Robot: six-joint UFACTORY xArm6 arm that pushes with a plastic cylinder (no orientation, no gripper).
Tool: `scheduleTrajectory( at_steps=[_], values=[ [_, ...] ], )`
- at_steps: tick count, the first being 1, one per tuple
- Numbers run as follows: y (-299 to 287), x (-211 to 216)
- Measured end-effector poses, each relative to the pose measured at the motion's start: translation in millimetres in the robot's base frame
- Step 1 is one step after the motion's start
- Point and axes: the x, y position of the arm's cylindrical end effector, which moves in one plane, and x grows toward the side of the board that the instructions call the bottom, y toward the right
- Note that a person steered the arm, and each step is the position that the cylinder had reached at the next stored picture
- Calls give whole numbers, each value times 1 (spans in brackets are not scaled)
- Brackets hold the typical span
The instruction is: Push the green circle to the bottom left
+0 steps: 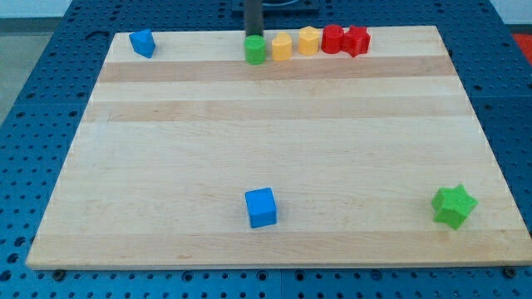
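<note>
My tip point(253, 36) sits just behind the green circle point(255, 50) at the bench's point(274, 141) far edge, left end of a row with two yellow blocks point(282, 46) and two red blocks point(333, 39); there is no pincer.

Arm: only the straight dark rod is seen, entering at the view's top edge, slightly left of centre. Pose: held upright, near vertical. My tip point(253, 36): lowered to the far edge of the bench point(266, 166), placed directly behind the green circle point(254, 50), at or very near contact; a gap cannot be made out.
</note>
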Motion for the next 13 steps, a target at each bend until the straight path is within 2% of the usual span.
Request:
scheduleTrajectory(
  at_steps=[1, 2, 3, 4, 6, 8, 10, 13],
  values=[
    [3, 50],
    [3, 71],
    [4, 71],
    [29, 81],
    [72, 118],
    [94, 112],
    [7, 181],
    [-23, 178]
  ],
)
